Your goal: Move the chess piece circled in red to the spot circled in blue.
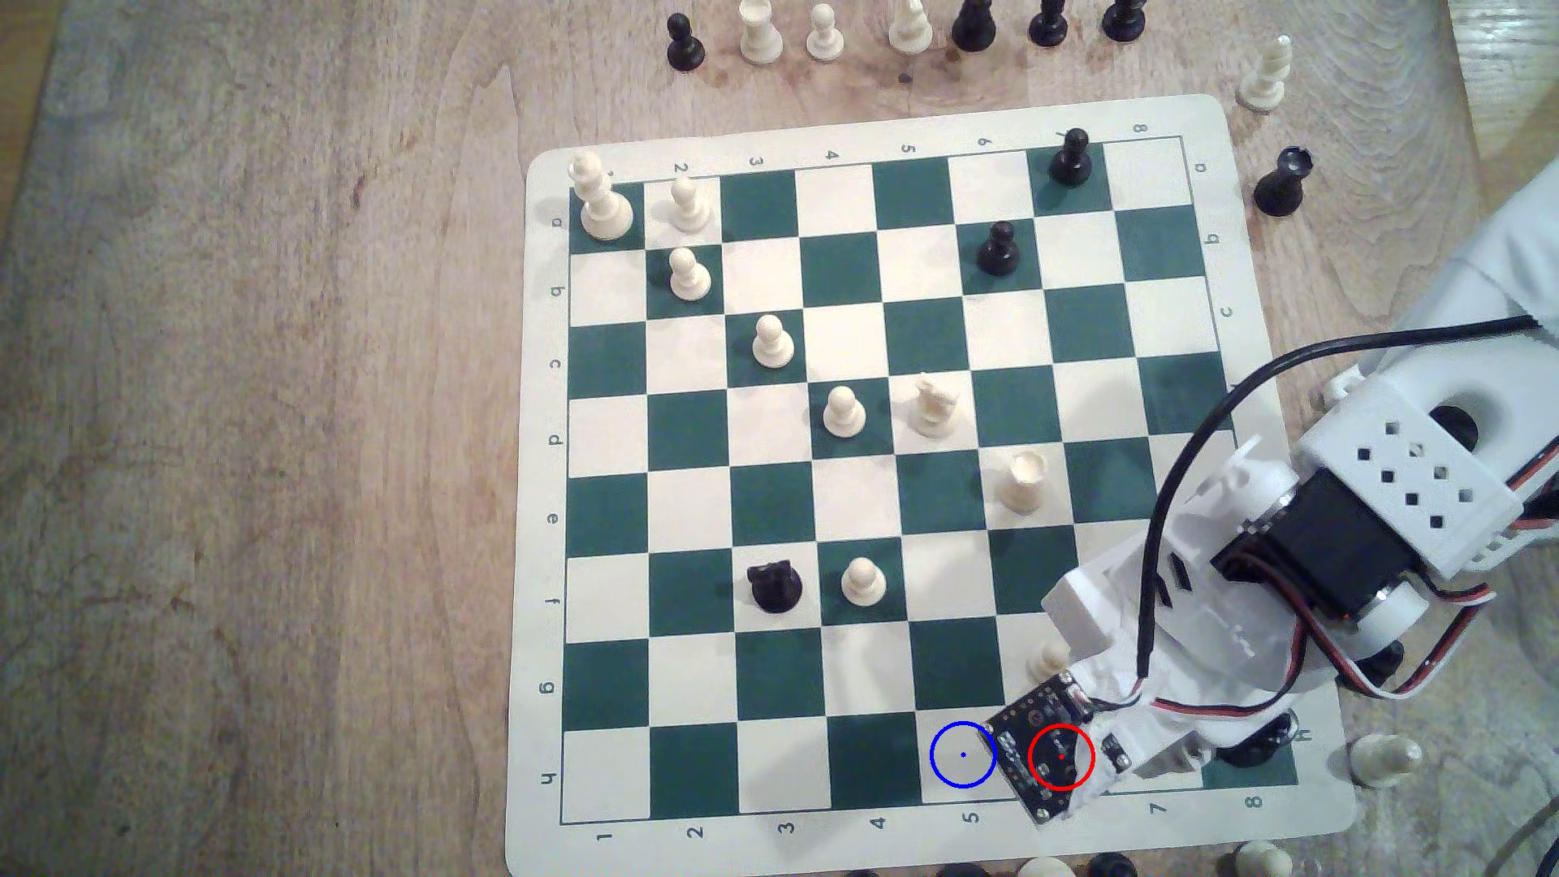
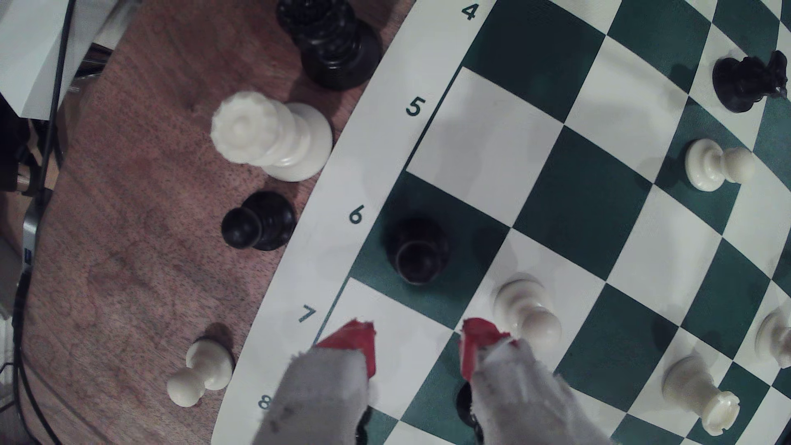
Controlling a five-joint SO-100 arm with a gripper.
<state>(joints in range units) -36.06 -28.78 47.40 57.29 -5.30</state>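
Hand [image 2: 417, 342], jaws apart and empty, hovers beside the upright pawn [image 2: 417, 250] on a green square at the board's [image 1: 540, 506] near edge, on a wooden worktop [image 1: 253, 422].

Glossy black pawn [image 2: 420, 250], probably plastic, matt printed board [image 2: 569, 239], grainy wooden table [image 1: 253, 422], fuzzy grey-wrapped red-tipped fingers [image 2: 349, 342].

In the exterior view the arm [image 1: 1265, 607] hides the black pawn [image 2: 418, 250].
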